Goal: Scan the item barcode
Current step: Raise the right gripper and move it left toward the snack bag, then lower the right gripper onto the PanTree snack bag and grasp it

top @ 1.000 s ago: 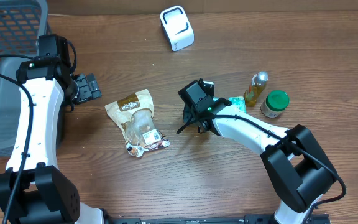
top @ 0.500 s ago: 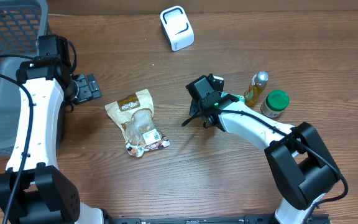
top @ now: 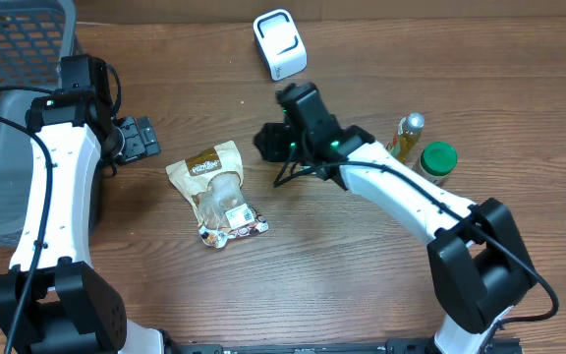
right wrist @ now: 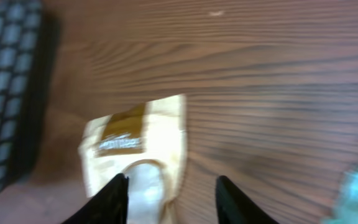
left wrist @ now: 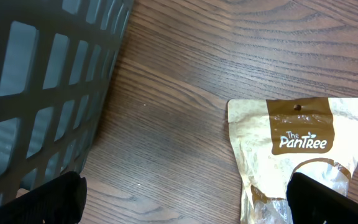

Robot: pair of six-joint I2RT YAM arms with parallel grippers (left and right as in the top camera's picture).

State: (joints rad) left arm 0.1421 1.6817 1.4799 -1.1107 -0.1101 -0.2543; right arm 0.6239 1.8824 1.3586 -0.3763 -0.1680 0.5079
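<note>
- 2 arms are working at the table [top: 362, 295]. The right gripper [right wrist: 169, 186] is swinging away from the bottle [top: 408, 136] and jar [top: 435, 163] near the right edge. It is now hanging just beside the far right corner of the pouch [top: 216, 192], closer to the far edge than 1 second ago.
- Its fingers [right wrist: 114, 199] are wider apart than they were 1 second ago and are standing partly apart with nothing between them. The wrist view is blurring, so the arm is evidently travelling.
- The pouch is lying flat, left of the table's middle and between the 2 arms, with its brand end pointing toward the far edge. It is not shifting across the 3 overhead pictures.
- A white sticker [top: 245, 212] is showing at its near end. It is too small to tell whether this is carrying the barcode.
- The left gripper [left wrist: 185, 202] is hovering beside the basket [left wrist: 42, 93] at the left edge. Its jaws are fully spread and holding nothing, and it is staying where it was.
- The scanner [top: 280, 44] is sitting near the far edge, well apart from the pouch.
- This is looking like the approach to a pick. The right arm is closing in on the pouch with its jaws closing, so grasping is probably coming next. Carrying the pouch to the scanner is still waiting.
</note>
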